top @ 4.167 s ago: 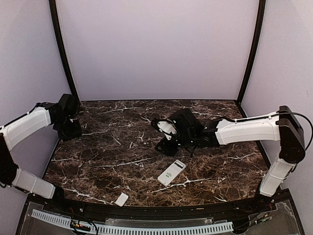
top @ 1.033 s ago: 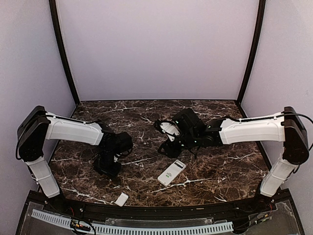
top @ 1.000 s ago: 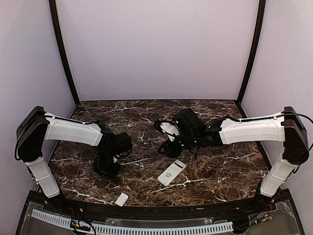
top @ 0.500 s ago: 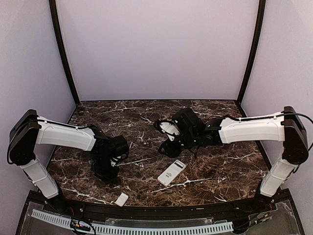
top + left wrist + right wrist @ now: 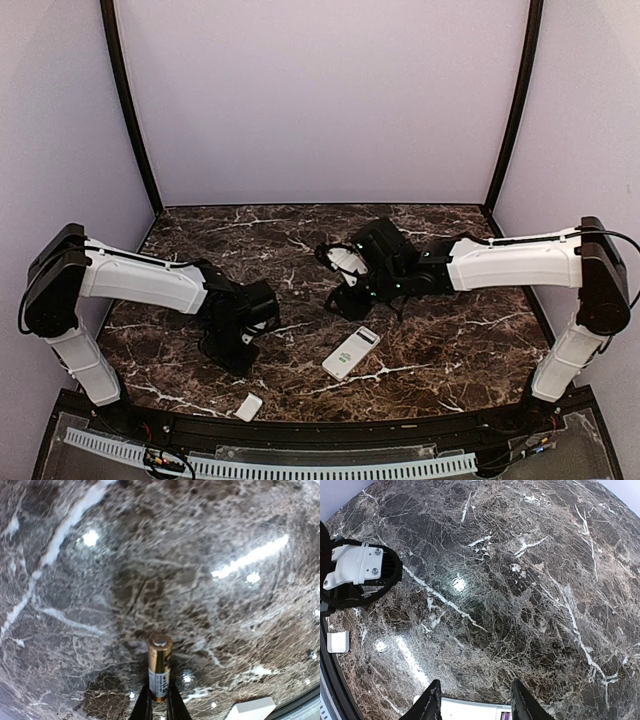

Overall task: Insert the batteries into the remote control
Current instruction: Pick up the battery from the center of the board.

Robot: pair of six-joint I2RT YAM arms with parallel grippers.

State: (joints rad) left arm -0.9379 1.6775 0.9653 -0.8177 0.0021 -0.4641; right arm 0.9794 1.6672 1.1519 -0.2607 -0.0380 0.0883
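White cover plate lies on dark marble table.

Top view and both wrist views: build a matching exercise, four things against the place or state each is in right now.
Things:
1. left gripper
2. right gripper
3. remote control
4. cover plate

Places or states:
A. lies alone by the near edge of the table
B. fingers apart, nothing between them
C. closed on a battery
D. lies flat mid-table, just on the near side of the right gripper

Pairs: 1-C, 2-B, 3-D, 4-A
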